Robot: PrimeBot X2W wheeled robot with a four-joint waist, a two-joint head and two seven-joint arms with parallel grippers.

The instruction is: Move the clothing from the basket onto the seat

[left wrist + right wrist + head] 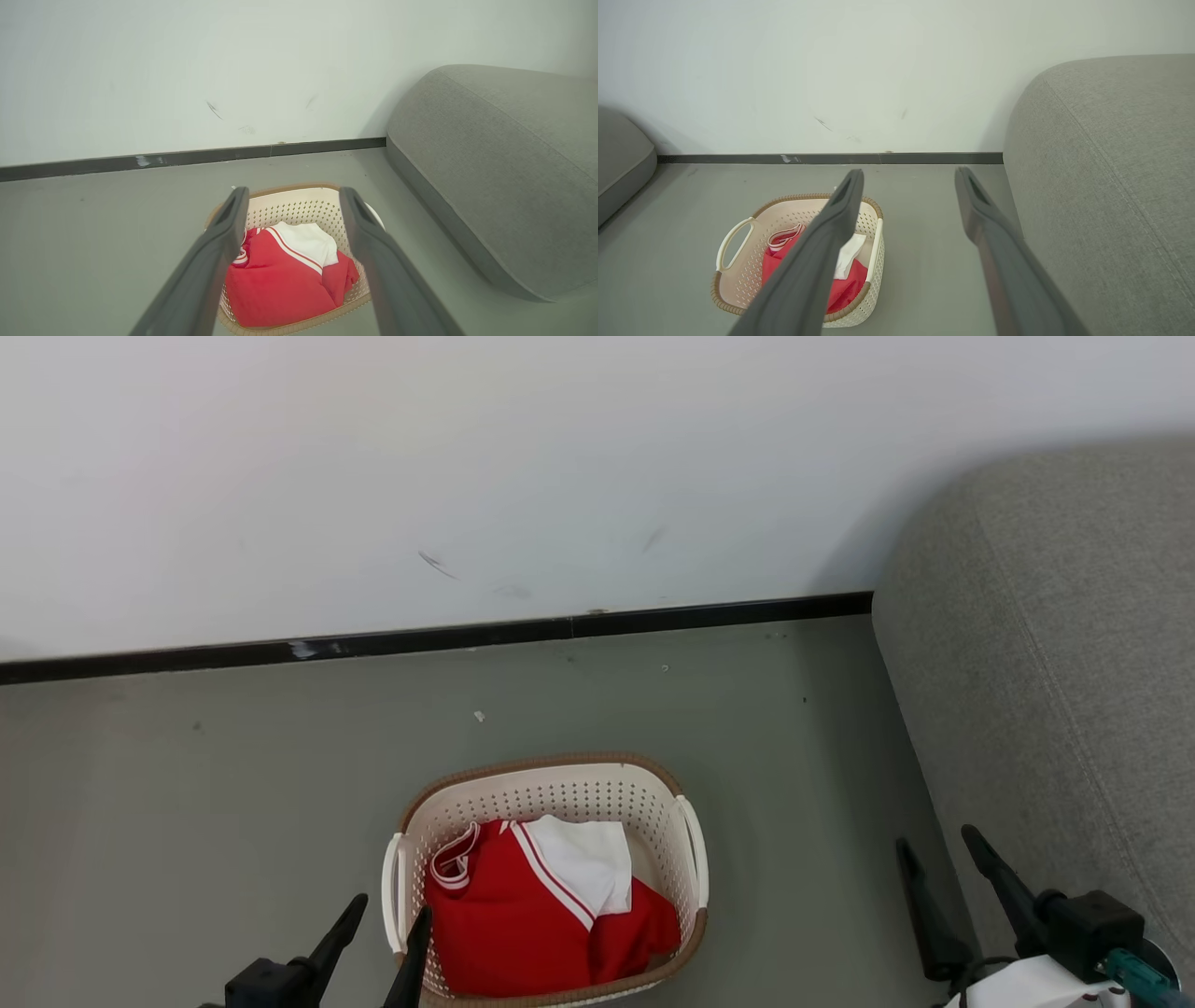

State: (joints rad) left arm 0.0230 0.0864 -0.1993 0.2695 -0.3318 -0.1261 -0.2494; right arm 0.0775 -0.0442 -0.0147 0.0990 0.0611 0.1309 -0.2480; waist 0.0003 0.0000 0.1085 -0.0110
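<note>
Red clothing (523, 919) with a white panel and stripe trim lies bunched in the cream basket (560, 784) on the grey floor; it also shows as clothing (280, 280) inside the basket (299, 205) in the left wrist view, and as clothing (784, 261) in the basket (738, 261) in the right wrist view. The grey seat (1055, 644) rises at the right, also seen as seat (504, 177) and seat (1111, 177). My left gripper (392, 915) stands open at the basket's near left rim, empty. My right gripper (938, 845) is open beside the seat, well right of the basket.
A white wall with a black skirting board (467, 637) closes off the floor behind the basket. Bare grey floor (794, 784) lies between basket and seat. Another grey cushion (621, 158) sits at the far left in the right wrist view.
</note>
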